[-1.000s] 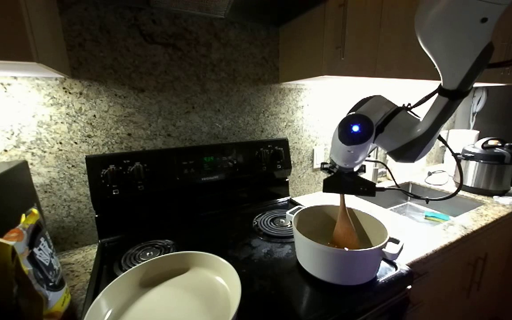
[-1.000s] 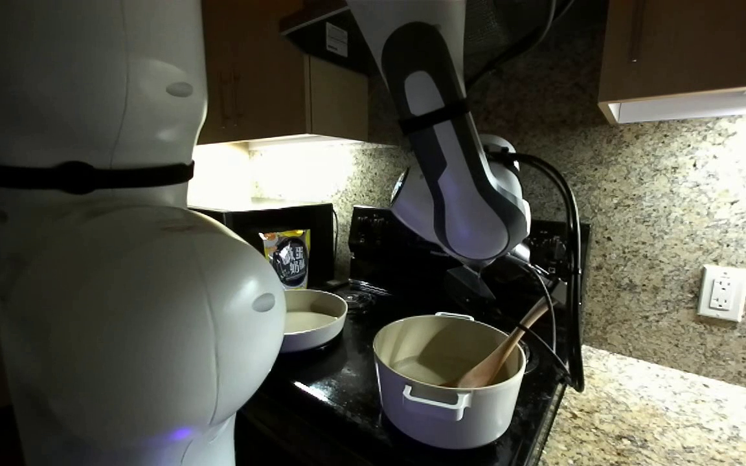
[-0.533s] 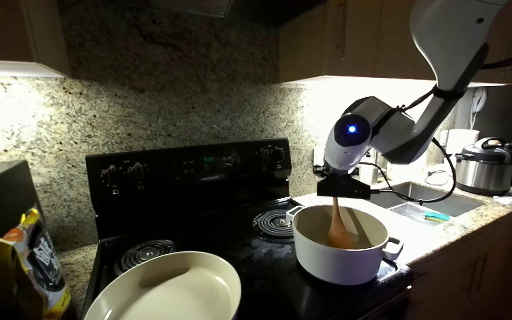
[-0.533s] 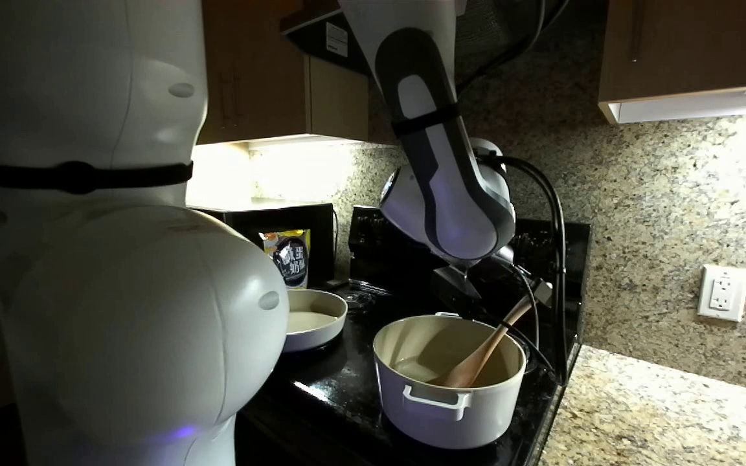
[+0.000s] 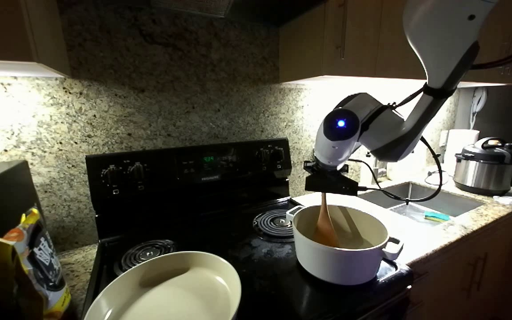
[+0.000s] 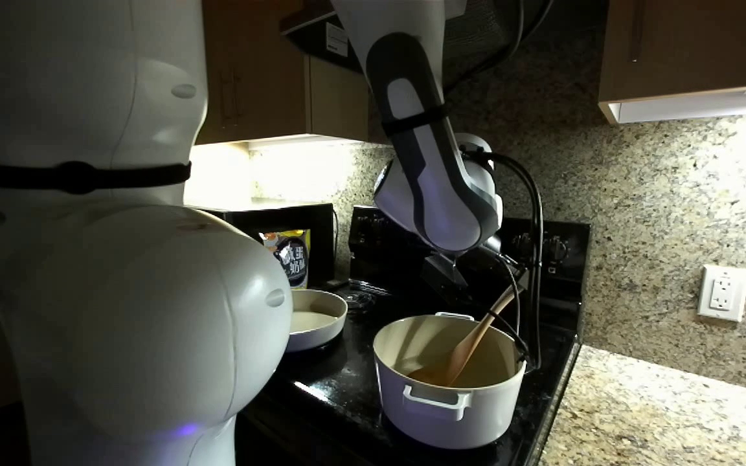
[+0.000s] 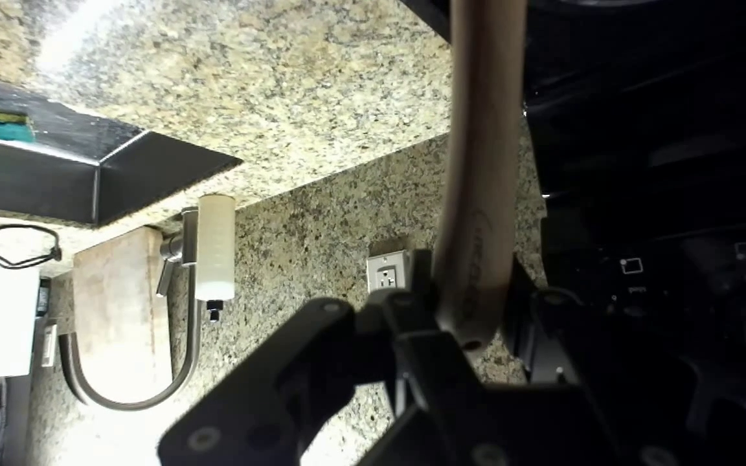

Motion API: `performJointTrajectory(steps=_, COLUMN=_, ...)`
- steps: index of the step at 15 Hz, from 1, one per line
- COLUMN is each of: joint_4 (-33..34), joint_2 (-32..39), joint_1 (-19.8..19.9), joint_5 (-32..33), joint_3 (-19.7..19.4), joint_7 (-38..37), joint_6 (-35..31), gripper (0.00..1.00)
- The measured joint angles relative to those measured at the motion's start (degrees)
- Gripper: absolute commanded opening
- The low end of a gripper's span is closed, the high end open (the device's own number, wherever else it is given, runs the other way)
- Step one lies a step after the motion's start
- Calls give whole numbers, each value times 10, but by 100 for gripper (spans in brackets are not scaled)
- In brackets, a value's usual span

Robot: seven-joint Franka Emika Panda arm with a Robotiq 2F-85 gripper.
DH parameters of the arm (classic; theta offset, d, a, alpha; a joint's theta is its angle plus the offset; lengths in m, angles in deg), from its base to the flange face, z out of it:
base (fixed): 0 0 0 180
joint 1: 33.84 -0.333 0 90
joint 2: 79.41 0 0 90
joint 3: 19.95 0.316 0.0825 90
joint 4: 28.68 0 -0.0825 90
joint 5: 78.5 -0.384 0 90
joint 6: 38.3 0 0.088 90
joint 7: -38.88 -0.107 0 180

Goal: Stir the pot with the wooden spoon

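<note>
In an exterior view, holds the spoon point(image 5: 326, 227) head-down inside the pot point(image 5: 338, 266), near the front right corner of the stove point(image 5: 265, 275). In an exterior view, holds it aslant, apart from the dish point(image 6: 318, 336) near the left edge. In the wrist view, clamps the spoon's end in the gripper point(image 7: 473, 291).

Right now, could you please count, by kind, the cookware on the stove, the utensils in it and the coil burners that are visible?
Cookware: 2 (round white pot, cream oval dish)
Utensils: 1 (wooden spoon, held by the gripper)
Visible coil burners: 2
Total: 5
</note>
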Motion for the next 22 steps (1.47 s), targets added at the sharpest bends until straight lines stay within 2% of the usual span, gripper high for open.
performJointTrajectory(steps=6, joint_4=6, joint_2=0, joint_1=2, joint_5=-14, joint_3=-5, joint_7=1, joint_6=1, gripper=7)
performJointTrajectory(steps=15, joint_4=-1, joint_2=0, joint_1=8, joint_5=-8, joint_3=-36, joint_7=1, joint_6=0, gripper=7)
performJointTrajectory(steps=22, joint_4=-13, joint_2=7, joint_1=-2, joint_5=-8, joint_3=-31, joint_7=1, joint_6=-9, gripper=7)
